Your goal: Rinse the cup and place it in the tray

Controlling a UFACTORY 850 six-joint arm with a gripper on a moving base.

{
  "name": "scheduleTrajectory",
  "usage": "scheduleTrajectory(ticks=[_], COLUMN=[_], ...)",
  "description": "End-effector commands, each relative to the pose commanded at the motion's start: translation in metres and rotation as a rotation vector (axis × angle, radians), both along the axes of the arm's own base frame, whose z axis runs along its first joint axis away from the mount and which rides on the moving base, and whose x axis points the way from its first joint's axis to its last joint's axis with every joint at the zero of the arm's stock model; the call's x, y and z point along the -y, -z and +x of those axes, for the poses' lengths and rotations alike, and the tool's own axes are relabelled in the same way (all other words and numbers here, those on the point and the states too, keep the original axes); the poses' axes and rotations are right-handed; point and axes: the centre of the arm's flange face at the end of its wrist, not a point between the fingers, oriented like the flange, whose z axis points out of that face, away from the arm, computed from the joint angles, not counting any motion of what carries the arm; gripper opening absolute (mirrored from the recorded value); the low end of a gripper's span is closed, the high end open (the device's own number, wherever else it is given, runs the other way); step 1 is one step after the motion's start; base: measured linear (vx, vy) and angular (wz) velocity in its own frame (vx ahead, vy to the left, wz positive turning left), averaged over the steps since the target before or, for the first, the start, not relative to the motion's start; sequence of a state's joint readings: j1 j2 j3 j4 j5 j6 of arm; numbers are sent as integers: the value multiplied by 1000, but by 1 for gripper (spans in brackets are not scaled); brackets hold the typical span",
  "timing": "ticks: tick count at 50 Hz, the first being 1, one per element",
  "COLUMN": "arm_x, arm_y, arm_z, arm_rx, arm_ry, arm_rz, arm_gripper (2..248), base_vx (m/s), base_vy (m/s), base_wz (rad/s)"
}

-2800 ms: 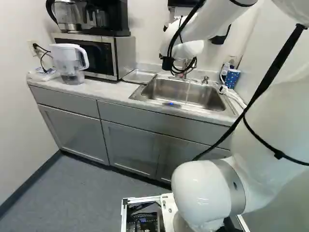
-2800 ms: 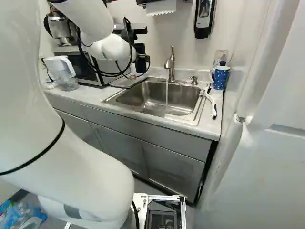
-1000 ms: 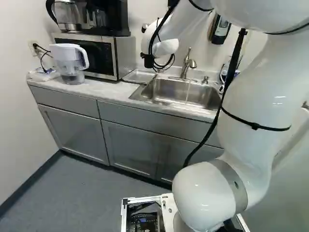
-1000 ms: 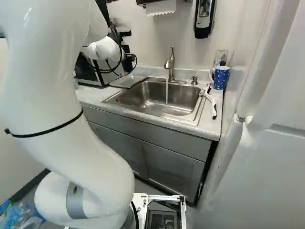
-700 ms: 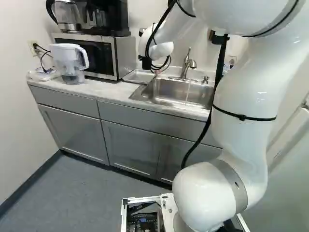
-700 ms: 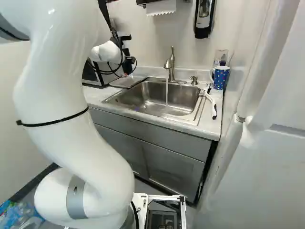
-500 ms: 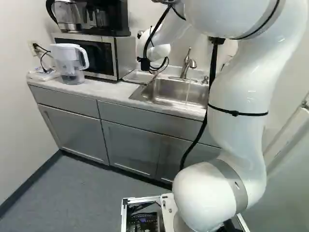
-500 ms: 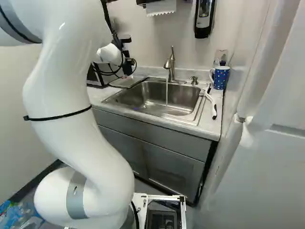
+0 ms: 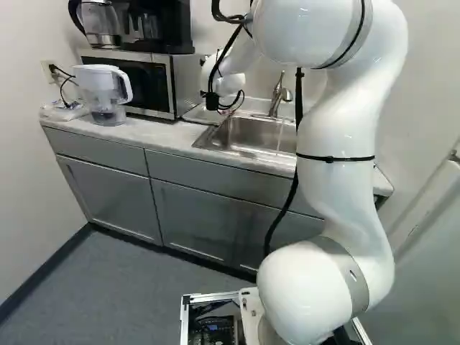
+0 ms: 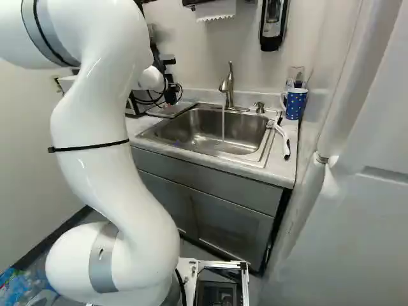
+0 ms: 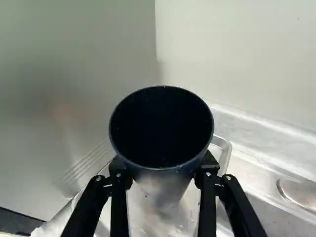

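Note:
In the right base view my gripper [image 10: 170,95] shows as a dark, partly hidden shape beside the microwave. The wrist view has the gripper [image 11: 164,180] shut on a cup [image 11: 163,175], a finger on either side. The cup has a dark interior and a shiny lower body; its mouth faces the wrist camera. Behind the cup lies the metal tray [image 11: 226,148], beaded with drops; whether the cup touches it I cannot tell. That tray [image 10: 182,107] sits left of the sink [image 10: 210,131], where water runs from the faucet [image 10: 227,83].
The microwave [image 9: 169,75] stands just left of the tray, with a coffee maker [image 9: 154,29] on top. A water pitcher [image 9: 104,93] is farther left. Right of the sink are a blue spotted mug [image 10: 294,103] and a white-handled brush [image 10: 284,137]. The soap dispenser [image 10: 273,25] hangs above.
My arm has swung left, carrying the wrist from above the sink toward the tray and microwave and lowering it somewhat. The base has not moved.

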State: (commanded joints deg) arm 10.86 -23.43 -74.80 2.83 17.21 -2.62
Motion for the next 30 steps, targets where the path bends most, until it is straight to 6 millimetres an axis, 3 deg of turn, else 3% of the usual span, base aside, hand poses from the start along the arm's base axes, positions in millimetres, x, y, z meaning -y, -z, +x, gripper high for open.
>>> scheduleTrajectory(ticks=[30], arm_x=[-1], arm_y=[32], arm_z=[4], arm_rx=[-49], arm_ry=[0], arm_rz=[-9], arm_gripper=[126], base_vx=[0], base_vy=[0], base_wz=[0])
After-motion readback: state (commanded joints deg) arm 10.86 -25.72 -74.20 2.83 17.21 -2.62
